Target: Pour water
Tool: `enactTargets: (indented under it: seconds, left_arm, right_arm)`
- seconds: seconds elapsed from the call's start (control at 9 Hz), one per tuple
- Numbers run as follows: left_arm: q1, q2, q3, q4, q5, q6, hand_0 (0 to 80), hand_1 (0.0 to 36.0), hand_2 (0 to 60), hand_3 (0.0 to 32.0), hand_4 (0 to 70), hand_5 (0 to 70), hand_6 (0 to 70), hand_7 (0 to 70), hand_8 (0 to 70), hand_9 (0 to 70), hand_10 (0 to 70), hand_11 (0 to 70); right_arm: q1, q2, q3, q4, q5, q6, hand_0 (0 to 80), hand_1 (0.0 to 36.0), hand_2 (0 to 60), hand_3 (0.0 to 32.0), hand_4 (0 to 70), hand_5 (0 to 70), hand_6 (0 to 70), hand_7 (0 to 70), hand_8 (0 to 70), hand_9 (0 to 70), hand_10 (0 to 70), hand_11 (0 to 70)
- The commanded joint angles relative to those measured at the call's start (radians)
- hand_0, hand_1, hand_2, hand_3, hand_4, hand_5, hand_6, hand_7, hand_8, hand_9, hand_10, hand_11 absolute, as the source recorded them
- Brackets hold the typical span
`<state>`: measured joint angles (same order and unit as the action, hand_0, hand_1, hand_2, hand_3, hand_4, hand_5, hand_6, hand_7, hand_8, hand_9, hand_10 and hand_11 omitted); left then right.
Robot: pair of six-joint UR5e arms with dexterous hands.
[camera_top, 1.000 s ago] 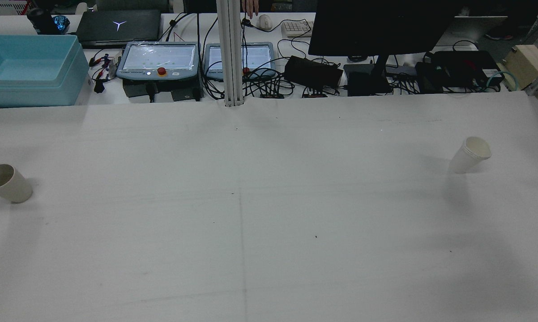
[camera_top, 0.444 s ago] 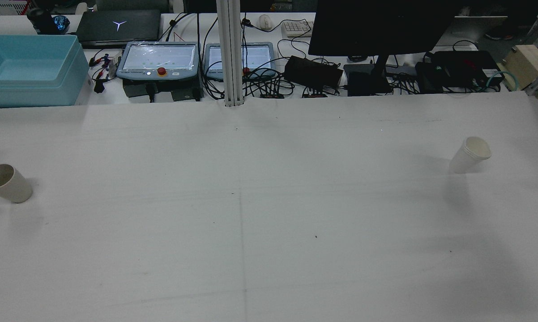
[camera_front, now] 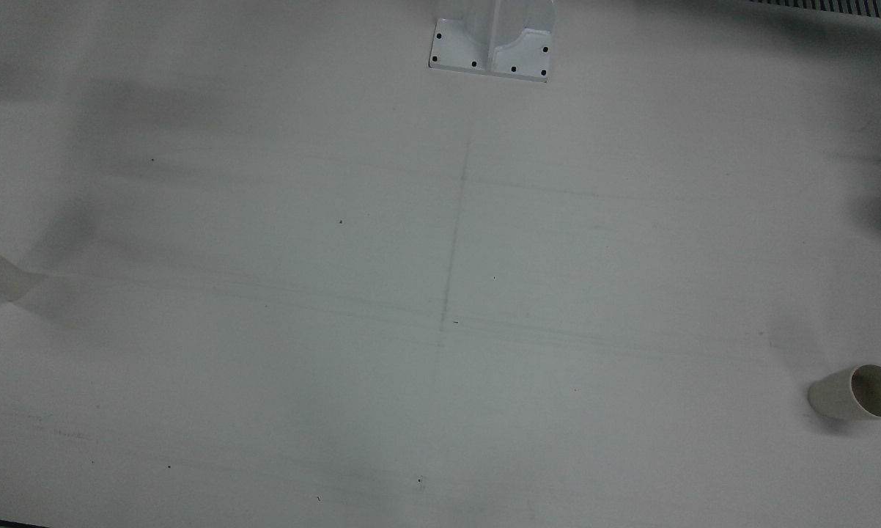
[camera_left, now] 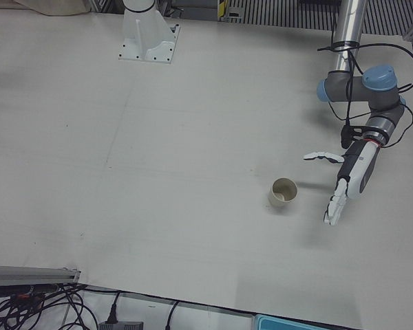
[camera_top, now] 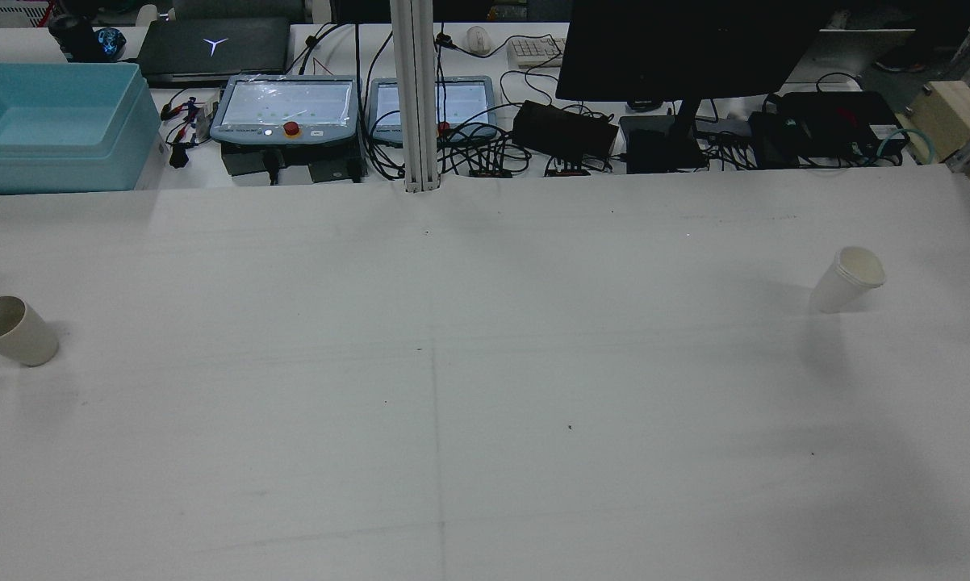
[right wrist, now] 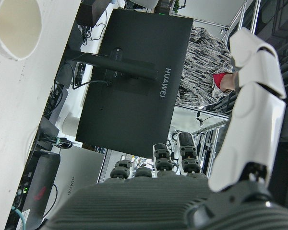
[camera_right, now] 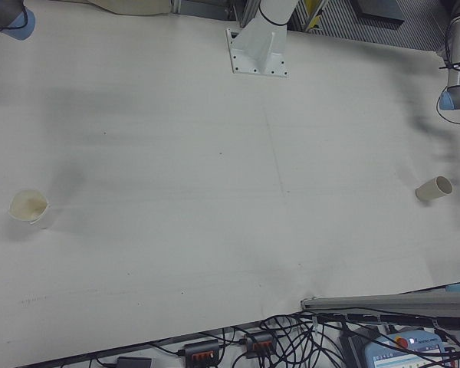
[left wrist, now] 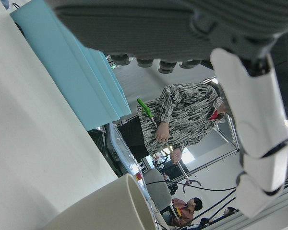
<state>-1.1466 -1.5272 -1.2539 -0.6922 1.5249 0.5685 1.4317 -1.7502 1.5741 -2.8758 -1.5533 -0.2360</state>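
Note:
A beige cup (camera_top: 13, 331) stands on the table's left side in the rear view; it also shows as the beige cup (camera_left: 283, 192) in the left-front view and the beige cup (camera_front: 858, 392) in the front view. My left hand (camera_left: 347, 179) hovers open just to the right of it in the left-front view, not touching, fingers (left wrist: 249, 120) spread. A stack of white paper cups (camera_top: 848, 278) stands upright far right, seen again as the white cups (camera_right: 28, 205). My right hand (right wrist: 153, 201) is open, with the white cups' rim (right wrist: 14, 24) some way ahead of it.
A light blue bin (camera_top: 53, 125) sits at the back left edge. Teach pendants (camera_top: 287, 109), cables and a black monitor (camera_top: 679, 44) line the far side. A white post (camera_top: 415, 97) stands mid-back. A person (left wrist: 182, 120) stands beyond the table.
A person's hand at the far edge near the post has gone. A small pale shape has come in at the rear view's right edge. Both cups stay put.

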Motion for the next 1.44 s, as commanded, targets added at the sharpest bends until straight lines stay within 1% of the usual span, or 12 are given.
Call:
enactTargets:
  seconds: [0.0,0.22,0.33,0.56,0.89,1.11,1.33]
  left_arm:
    - [0.056,-0.025,0.022,-0.003,0.004,0.028,45.7,15.2,20.8,0.0,2.7,0.0,0.1,4.5,0.0,0.0,0.0,0.4]
    - [0.057,-0.077,0.054,0.028,0.003,0.03,42.9,13.8,22.1,0.0,3.9,0.0,0.1,4.9,0.0,0.0,0.0,0.5]
    - [0.057,-0.097,0.08,0.028,0.003,0.039,42.9,13.7,21.6,0.0,3.7,0.0,0.3,5.2,0.0,0.0,0.0,0.5]
    - [0.057,-0.102,0.087,0.028,0.003,0.059,43.6,14.5,22.6,0.0,2.3,0.0,0.0,4.7,0.0,0.0,0.0,0.3]
    - [0.068,-0.102,0.116,0.02,0.001,0.065,42.8,13.9,21.4,0.0,1.1,0.0,0.0,3.9,0.0,0.0,0.0,0.0]
    - [0.07,-0.103,0.12,0.019,0.001,0.065,41.7,13.4,20.8,0.0,0.0,0.0,0.0,2.7,0.0,0.0,0.0,0.0]
    - [0.086,-0.103,0.12,0.017,0.0,0.094,41.9,13.5,20.6,0.0,0.0,0.0,0.0,2.9,0.0,0.0,0.0,0.0]
  right_arm:
    - [-0.004,0.0,0.003,0.0,0.001,-0.015,50.5,20.5,20.4,0.0,4.9,25.4,9.2,13.4,0.8,1.2,4.0,7.9]
    - [-0.005,0.0,0.001,0.0,0.001,-0.019,50.2,20.2,20.8,0.0,5.4,25.7,9.4,13.3,0.8,1.2,4.1,8.0]
    - [-0.005,0.0,0.003,0.0,0.001,-0.02,50.0,20.2,20.8,0.0,5.1,25.4,9.3,13.3,0.8,1.2,4.2,8.1]
    - [-0.008,0.001,0.003,0.0,0.001,-0.023,50.3,20.4,20.8,0.0,5.3,25.6,9.3,13.3,0.8,1.2,4.0,7.9]
    - [-0.01,0.001,0.003,0.0,0.001,-0.029,50.5,20.5,21.0,0.0,5.9,25.8,9.5,13.5,0.9,1.3,4.1,7.9]
    - [-0.013,0.001,0.004,0.0,0.001,-0.032,50.5,20.5,21.1,0.0,5.9,26.2,9.5,13.7,0.9,1.3,4.1,8.0]
    - [-0.011,0.001,0.009,0.0,0.001,-0.04,50.5,20.6,21.1,0.0,6.0,26.3,9.7,14.1,0.9,1.4,4.2,8.1]
